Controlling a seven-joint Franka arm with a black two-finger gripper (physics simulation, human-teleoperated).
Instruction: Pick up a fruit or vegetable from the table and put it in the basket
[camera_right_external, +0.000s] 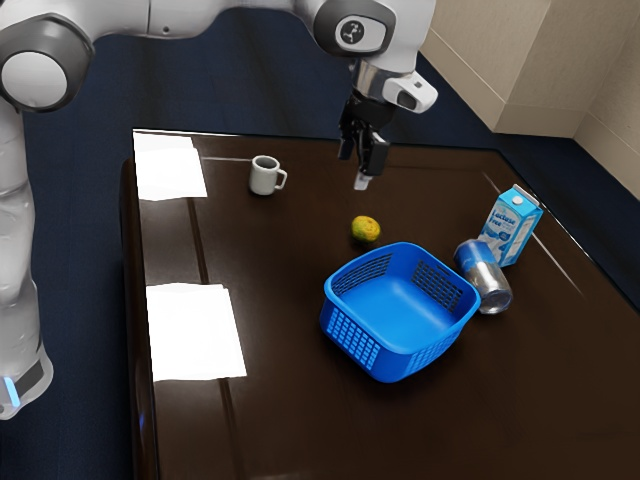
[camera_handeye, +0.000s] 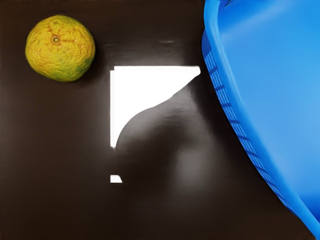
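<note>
Citrus fruit (camera_right_external: 366, 230), one in all, lay near a lone blue basket (camera_right_external: 391, 310) as the pincer (camera_right_external: 358, 171) hung open above the worktop (camera_right_external: 270, 400), which also bore one mug (camera_right_external: 264, 176), one carton (camera_right_external: 510, 228) and one can (camera_right_external: 484, 277).

arm (camera_right_external: 185, 14) aloft, downward claw (camera_right_external: 354, 172) with fingers (camera_right_external: 375, 158) apart

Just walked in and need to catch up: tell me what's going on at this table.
A robot arm is at work on putting a fruit or vegetable in the blue basket. Its end effector is open and holds nothing, up above the table. The yellow-green fruit lies on the table beside the basket, not yet picked up. A mug, a carton and a can stand or lie around them.
</note>
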